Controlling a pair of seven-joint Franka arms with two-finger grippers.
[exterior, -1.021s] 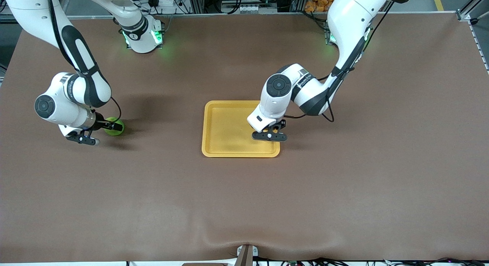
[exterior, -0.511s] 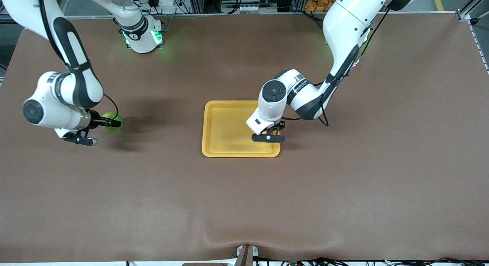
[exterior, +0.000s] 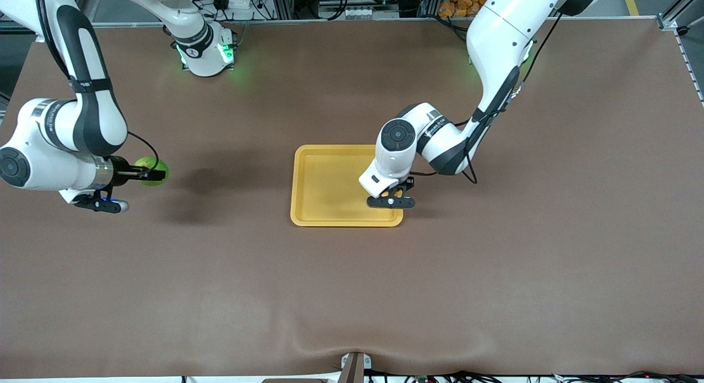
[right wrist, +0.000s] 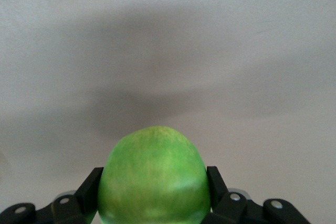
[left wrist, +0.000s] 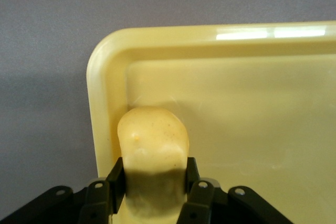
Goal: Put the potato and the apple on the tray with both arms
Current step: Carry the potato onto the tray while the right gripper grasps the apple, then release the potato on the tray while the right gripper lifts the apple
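Yellow tray (exterior: 324,207) with a raised rim and round corners, flat on the brown surface (exterior: 352,295). Over the tray corner toward the left arm's end, left gripper (exterior: 391,200), jaws shut tight on the potato (left wrist: 153,145): a smooth, pale yellow lump with tiny specks and a rounded end. Over bare surface near the right arm's end, well apart from the tray, right gripper (exterior: 154,174), jaws squeezing the apple (exterior: 147,167): round, bright green, with lighter streaks (right wrist: 153,177).
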